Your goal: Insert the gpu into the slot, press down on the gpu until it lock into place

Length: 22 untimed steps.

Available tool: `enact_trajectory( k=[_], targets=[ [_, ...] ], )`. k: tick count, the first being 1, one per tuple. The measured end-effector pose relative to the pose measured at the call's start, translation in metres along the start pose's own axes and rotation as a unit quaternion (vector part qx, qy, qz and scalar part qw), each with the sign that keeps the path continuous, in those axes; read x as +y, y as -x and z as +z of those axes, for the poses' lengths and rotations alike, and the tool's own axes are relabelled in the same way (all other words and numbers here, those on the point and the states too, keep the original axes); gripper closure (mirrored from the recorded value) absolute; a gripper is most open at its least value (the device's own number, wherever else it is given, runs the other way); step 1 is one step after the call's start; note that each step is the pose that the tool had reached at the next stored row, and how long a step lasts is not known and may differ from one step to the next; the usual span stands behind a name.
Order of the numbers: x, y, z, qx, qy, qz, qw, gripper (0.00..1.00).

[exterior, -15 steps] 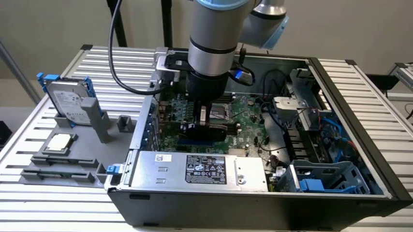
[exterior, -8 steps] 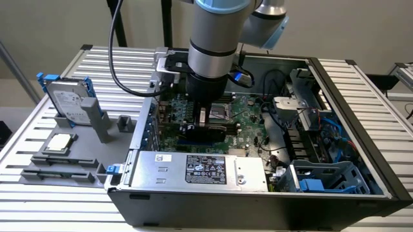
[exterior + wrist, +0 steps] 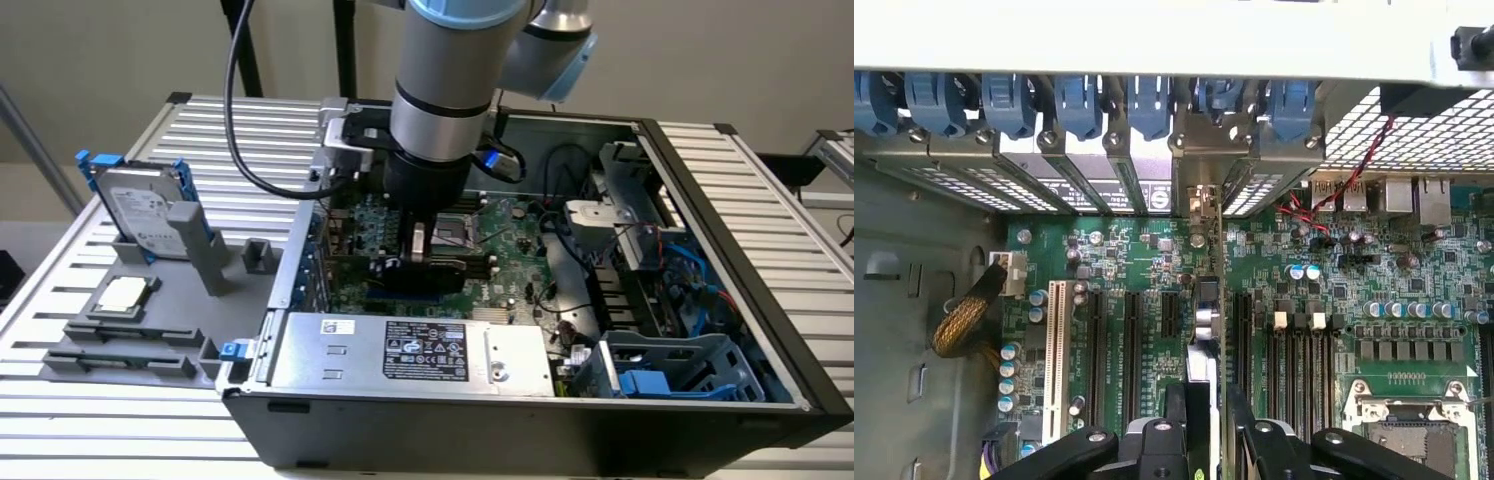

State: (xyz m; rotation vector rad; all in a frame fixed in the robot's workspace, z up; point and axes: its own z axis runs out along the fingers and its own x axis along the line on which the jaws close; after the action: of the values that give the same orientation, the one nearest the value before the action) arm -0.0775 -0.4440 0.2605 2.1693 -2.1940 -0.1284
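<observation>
The end effector [image 3: 420,245] is inside the open computer case [image 3: 534,430], clenched on the gpu [image 3: 447,270], one finger on each face of the card. The card stands on edge over the green motherboard [image 3: 1124,250], among the expansion connectors, its metal end toward the rear bracket openings. A blue strip, taken to be the slot [image 3: 407,292], lies just under its lower edge; whether the card is seated cannot be told. The power supply [image 3: 320,350] carries a black-and-white label [image 3: 424,350], text unreadable. A hard drive [image 3: 140,210] with blue rails stands on the bench [image 3: 120,420].
</observation>
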Motion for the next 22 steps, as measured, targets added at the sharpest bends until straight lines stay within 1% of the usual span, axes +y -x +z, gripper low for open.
enact_trajectory(
  k=[7, 13, 15, 18, 20, 22],
  targets=[
    [-0.0026, 0.0000, 0.0000, 0.0002, 0.0005, -0.001, 1.0000, 0.73],
    [-0.0028, -0.0002, 0.0004, 0.0001, 0.0019, -0.001, 1.0000, 0.73],
    [-0.0029, -0.0001, 0.0004, 0.0000, 0.0038, -0.001, 1.0000, 0.73],
    [-0.0029, -0.0002, 0.0004, 0.0001, 0.0089, -0.001, 1.0000, 0.73],
    [-0.0030, -0.0002, 0.0003, 0.0002, 0.0100, -0.001, 0.9999, 0.73],
    [-0.0034, -0.0002, 0.0002, 0.0001, 0.0101, -0.001, 0.9999, 0.73]
  ],
)
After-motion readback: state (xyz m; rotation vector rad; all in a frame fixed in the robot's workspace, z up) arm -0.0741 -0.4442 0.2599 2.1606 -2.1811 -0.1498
